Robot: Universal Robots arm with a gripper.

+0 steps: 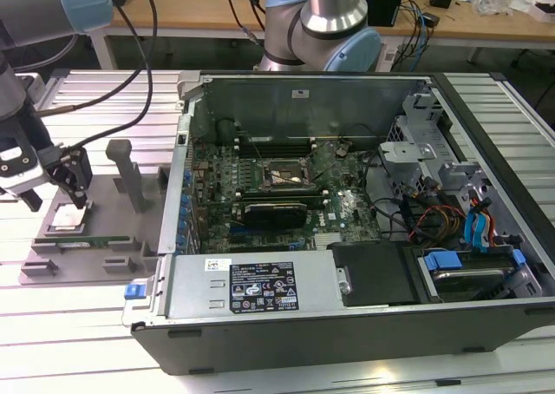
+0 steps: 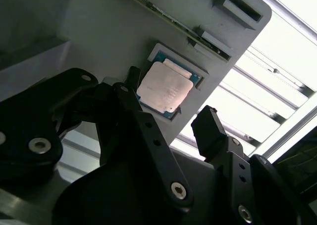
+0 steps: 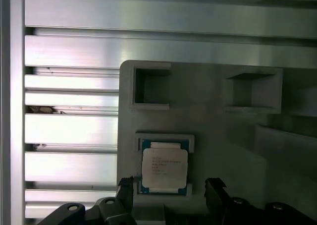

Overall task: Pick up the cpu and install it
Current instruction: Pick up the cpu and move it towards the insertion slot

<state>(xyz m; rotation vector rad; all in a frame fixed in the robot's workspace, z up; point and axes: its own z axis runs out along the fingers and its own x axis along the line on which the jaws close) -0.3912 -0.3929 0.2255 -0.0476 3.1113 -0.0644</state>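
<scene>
**A:** Caught the claw point(image 1: 73, 186) low over the grey tray point(image 1: 108, 205), out toward the worktop's point(image 1: 87, 325) edge on the exterior view's left. Found it released, black fingers point(image 2: 210, 128) spread wide.

**B:** Confirmed from both wrist views. Released, for certain. Picked out the chip point(image 2: 165, 89) lying flat in its square pocket, silvery plate up, with a blue-green rim showing round it.

**A:** Placed that pocket close to one edge of the tray, right beside the worktop's bright slats point(image 3: 69, 131) in the first wrist view. Noted two hollow pockets point(image 3: 151, 86) further along the same tray.

**B:** Put one fingertip off each side of the chip. Could not tell whether touching it or just clear of it.

**A:** Fair call. Also marked a thin green memory stick point(image 1: 87, 240) lying in a long slot of the tray, just beside the chip's pocket.

**B:** Then swung to the exterior view's right. Took in the open computer case point(image 1: 347, 307) on the same worktop, just beside the tray and apart from the claw. Made out the motherboard point(image 1: 347, 212) inside, with the dark socket point(image 1: 282, 175) near its middle.
</scene>
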